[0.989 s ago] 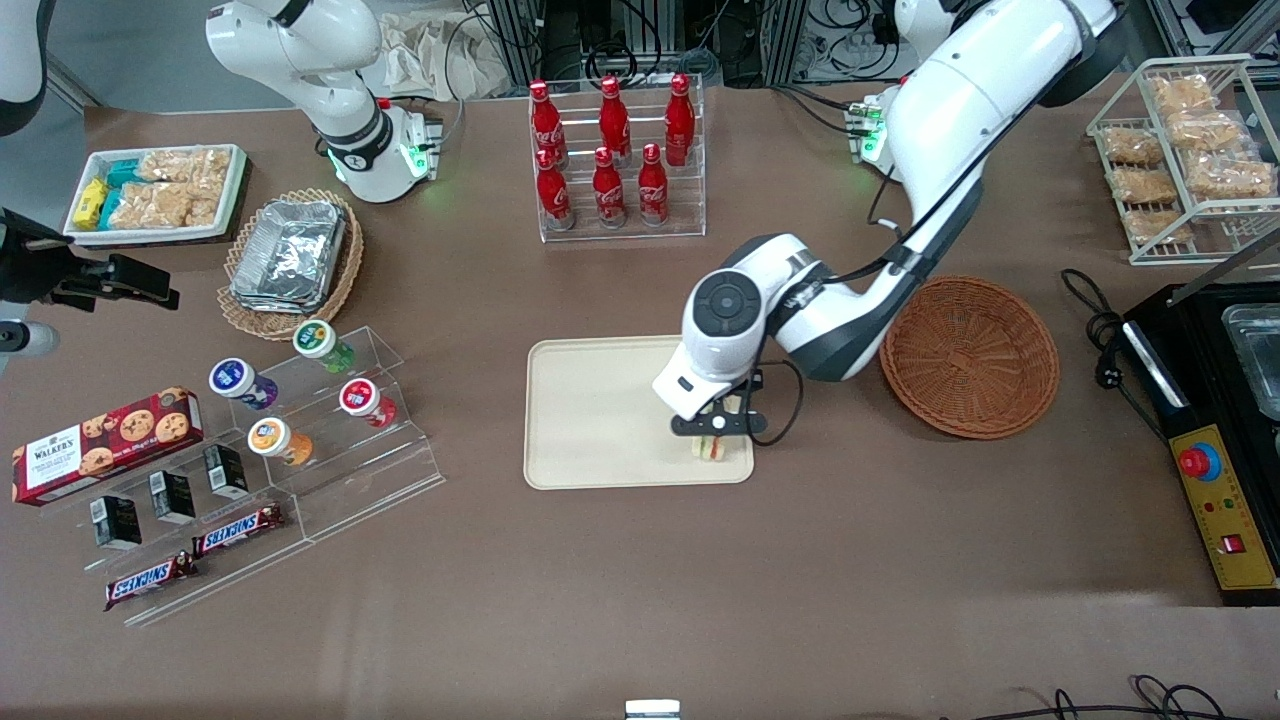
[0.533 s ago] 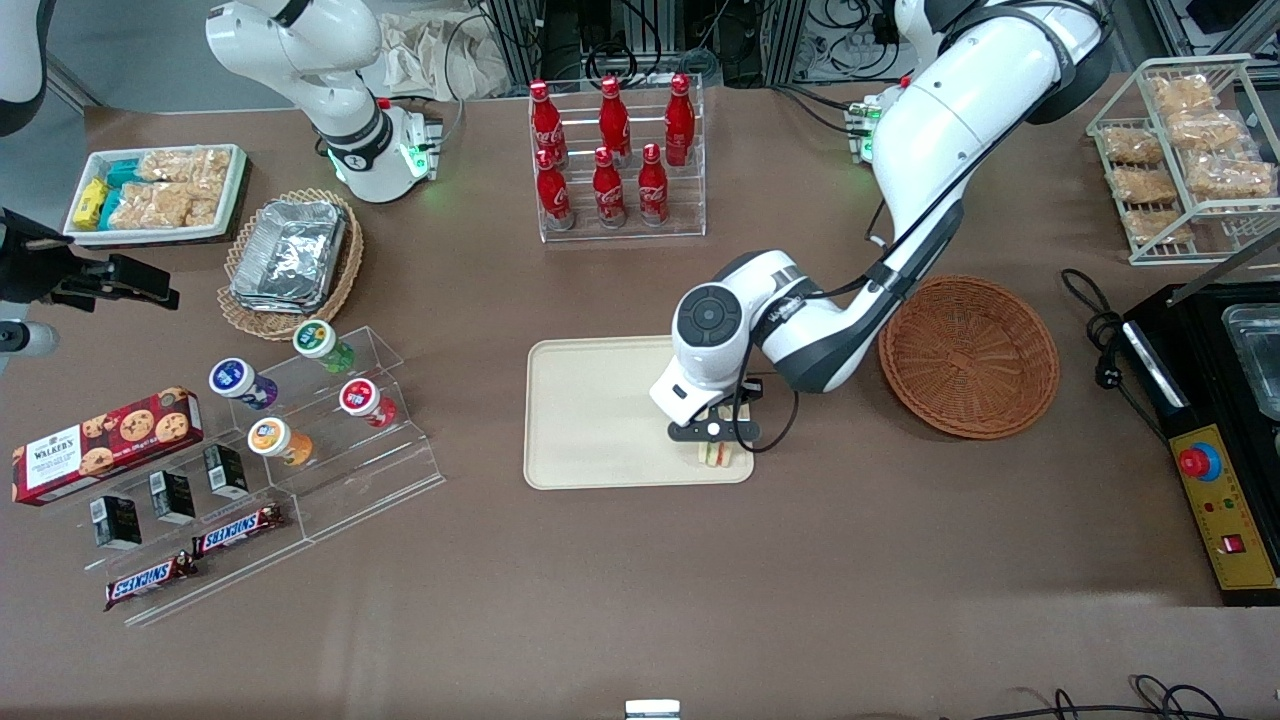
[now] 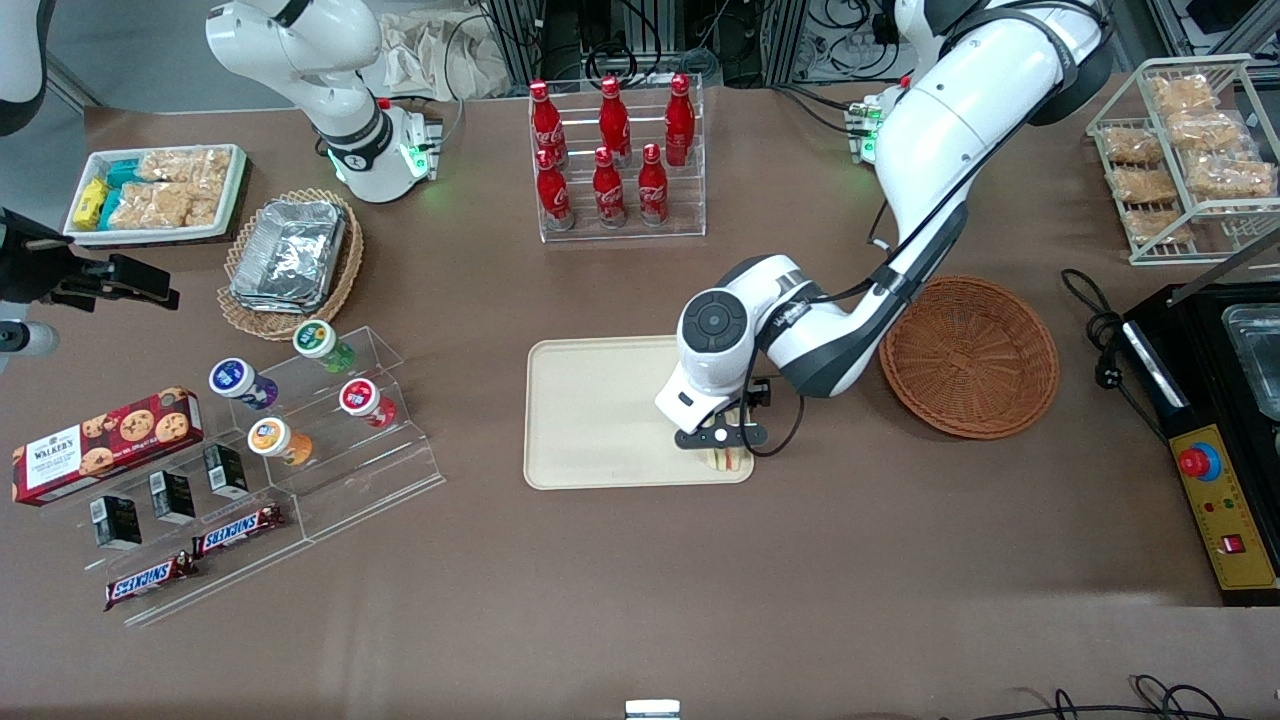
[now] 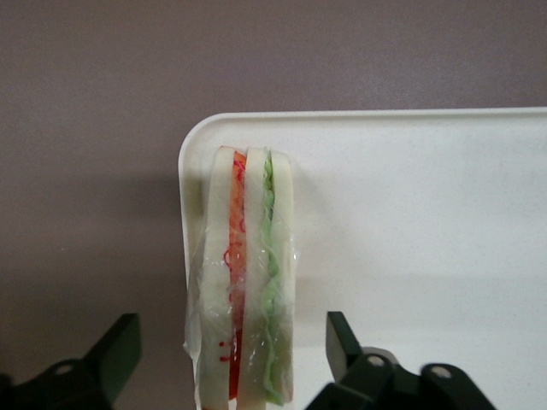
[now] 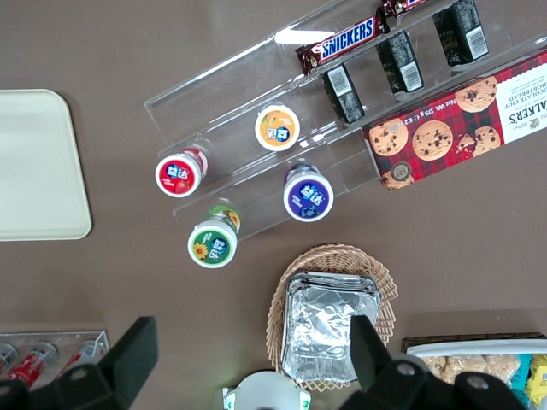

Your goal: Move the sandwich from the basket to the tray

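The sandwich (image 4: 248, 273), a wrapped wedge of pale bread with red and green filling, stands on its edge in a corner of the beige tray (image 4: 410, 213). In the front view the sandwich (image 3: 730, 460) sits at the tray's (image 3: 600, 410) corner nearest the camera and the round reddish-brown basket (image 3: 968, 357). The left arm's gripper (image 3: 722, 447) hangs just above it. In the wrist view the gripper (image 4: 229, 337) is open, one black finger on each side of the sandwich with a gap on both sides. The basket holds nothing.
A clear rack of red cola bottles (image 3: 612, 150) stands farther from the camera than the tray. Toward the parked arm's end are an acrylic stand of yoghurt cups (image 3: 330, 400) and a tan basket of foil containers (image 3: 290, 258). A black appliance (image 3: 1220, 400) sits beside the basket.
The wrist has shifted slightly nearer the camera over the tray's corner, and the sandwich with it. The sandwich now rests on the tray between parted fingers.
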### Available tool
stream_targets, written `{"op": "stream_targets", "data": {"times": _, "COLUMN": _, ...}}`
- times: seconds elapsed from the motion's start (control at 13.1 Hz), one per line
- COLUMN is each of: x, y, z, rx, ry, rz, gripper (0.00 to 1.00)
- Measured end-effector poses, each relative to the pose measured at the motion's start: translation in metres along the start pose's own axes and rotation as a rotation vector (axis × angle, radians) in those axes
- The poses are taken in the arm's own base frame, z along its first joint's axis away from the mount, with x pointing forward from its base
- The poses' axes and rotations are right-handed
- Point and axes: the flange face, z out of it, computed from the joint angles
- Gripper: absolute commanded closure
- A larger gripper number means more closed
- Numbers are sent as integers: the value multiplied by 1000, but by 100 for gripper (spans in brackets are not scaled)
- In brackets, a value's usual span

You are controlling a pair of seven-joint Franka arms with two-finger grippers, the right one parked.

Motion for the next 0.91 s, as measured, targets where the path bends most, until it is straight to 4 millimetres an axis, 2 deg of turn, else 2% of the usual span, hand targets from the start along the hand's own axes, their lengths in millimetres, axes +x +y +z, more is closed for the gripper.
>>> {"op": "stream_targets", "data": {"times": 0.15, "x": 8, "y": 0, "z": -14, "rx": -18, "ry": 23, "rz": -20, "gripper": 0}}
{"op": "stream_targets", "data": {"times": 0.23, "x": 16, "y": -1, "z": -30, "rx": -33, "ry": 48, "rz": -39, "gripper": 0}}
{"op": "stream_targets", "data": {"times": 0.38, "x": 26, "y": -7, "z": -72, "rx": -62, "ry": 100, "rz": -81, "gripper": 0}}
{"op": "stream_targets", "data": {"times": 0.53, "x": 34, "y": -29, "z": -117, "rx": -85, "ry": 109, "rz": -155, "gripper": 0}}
{"op": "stream_targets", "data": {"times": 0.68, "x": 49, "y": -77, "z": -170, "rx": -124, "ry": 97, "rz": -242, "gripper": 0}}
{"op": "stream_targets", "data": {"times": 0.91, "x": 66, "y": -173, "z": -247, "rx": -176, "ry": 117, "rz": -347, "gripper": 0}}
